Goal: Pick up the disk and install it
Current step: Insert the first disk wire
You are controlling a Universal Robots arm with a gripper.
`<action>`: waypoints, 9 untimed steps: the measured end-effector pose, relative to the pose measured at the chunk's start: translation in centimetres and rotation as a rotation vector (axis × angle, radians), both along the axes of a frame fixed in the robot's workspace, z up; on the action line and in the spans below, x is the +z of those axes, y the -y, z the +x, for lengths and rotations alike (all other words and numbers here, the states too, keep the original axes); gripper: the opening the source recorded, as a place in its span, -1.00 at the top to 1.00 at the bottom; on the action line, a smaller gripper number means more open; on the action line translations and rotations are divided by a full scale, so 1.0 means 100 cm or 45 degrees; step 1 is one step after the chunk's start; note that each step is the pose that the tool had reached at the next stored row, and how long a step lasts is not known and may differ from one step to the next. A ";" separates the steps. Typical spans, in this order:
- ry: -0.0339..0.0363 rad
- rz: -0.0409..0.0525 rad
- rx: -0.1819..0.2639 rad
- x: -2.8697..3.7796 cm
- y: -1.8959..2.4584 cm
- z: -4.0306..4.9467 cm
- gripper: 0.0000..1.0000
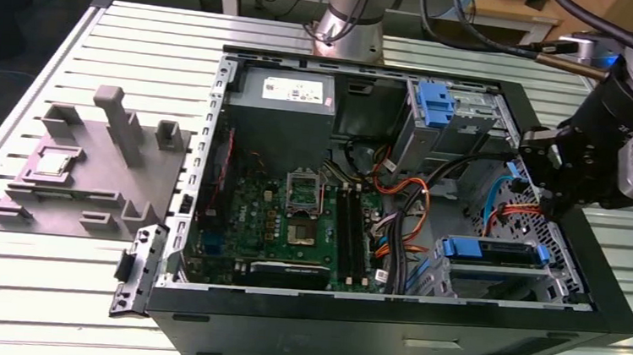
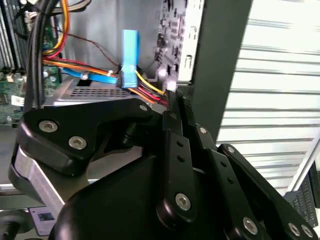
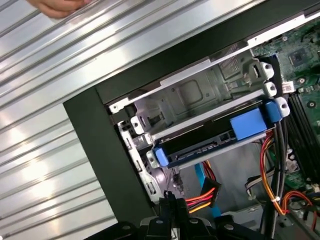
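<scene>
**A:** Gripper [image 2: 172, 100] fingers together, cables between them. It hangs at the case's [image 1: 396, 319] 3 o'clock wall in the exterior view. Disk [image 3: 210, 145] sits in its bay at the case's 5 o'clock, blue frame outward.

**B:** Risk?

**A:** Snagging, likely. Orange and yellow cables [image 3: 200, 192] lie between the fingertips. A descent could strain them or knock the case wall.

**B:** Surroundings?

**A:** Slatted surface [image 1: 59, 293]. Grey fixture [image 1: 91, 168] at 9 o'clock, well apart. Power supply [image 1: 289, 91] at 12. Upright blue latch [image 1: 436, 102] at 1 o'clock. A person's hand [image 3: 60, 6] over the slats.
</scene>
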State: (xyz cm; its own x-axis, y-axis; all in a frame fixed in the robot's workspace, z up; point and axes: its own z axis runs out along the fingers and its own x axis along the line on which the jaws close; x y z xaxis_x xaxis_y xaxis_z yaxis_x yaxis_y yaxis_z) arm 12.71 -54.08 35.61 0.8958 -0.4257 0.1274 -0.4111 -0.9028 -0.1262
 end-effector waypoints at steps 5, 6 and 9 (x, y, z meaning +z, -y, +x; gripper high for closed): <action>0.0004 -0.003 -0.105 -0.0004 0.0000 -0.0002 0.67; 0.0004 -0.003 -0.128 -0.0006 0.0000 -0.0002 0.67; 0.0003 -0.003 -0.199 -0.0011 0.0000 -0.0002 0.67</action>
